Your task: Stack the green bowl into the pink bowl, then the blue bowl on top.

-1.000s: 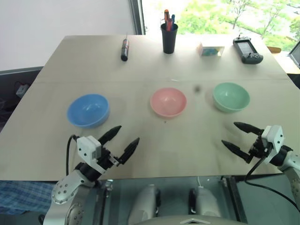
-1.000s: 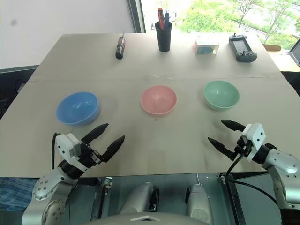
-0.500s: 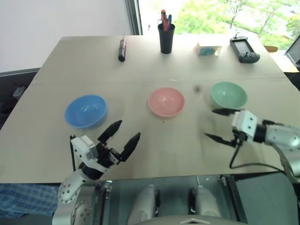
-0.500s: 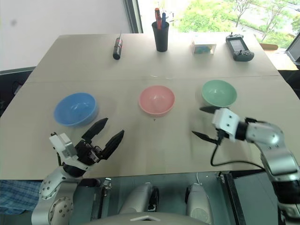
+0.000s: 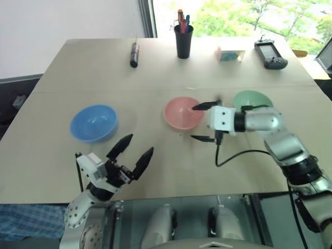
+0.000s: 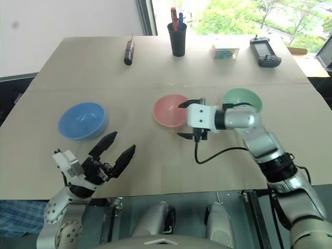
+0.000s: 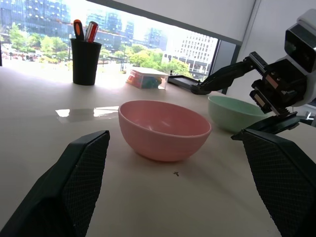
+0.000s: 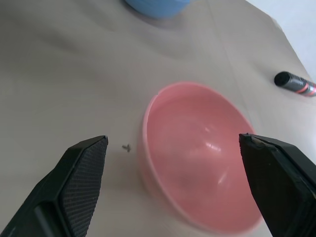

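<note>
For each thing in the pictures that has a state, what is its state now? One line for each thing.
green bowl: upright, empty, alone on the table, partly behind the right arm.
pink bowl: upright, empty, nothing stacked in it.
blue bowl: upright, empty, standing apart.
left gripper: open, holds nothing.
right gripper: open, holds nothing, beside the pink bowl.
black cup: upright, pens in it.

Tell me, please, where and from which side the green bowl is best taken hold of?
Probably by its rim, coming from above. The green bowl stands upright and open, with smooth sloping sides that offer little purchase, so one finger inside and one outside the thin wall suits it. The near edge is partly behind the right arm, whose open right tool is beside the pink bowl.
</note>
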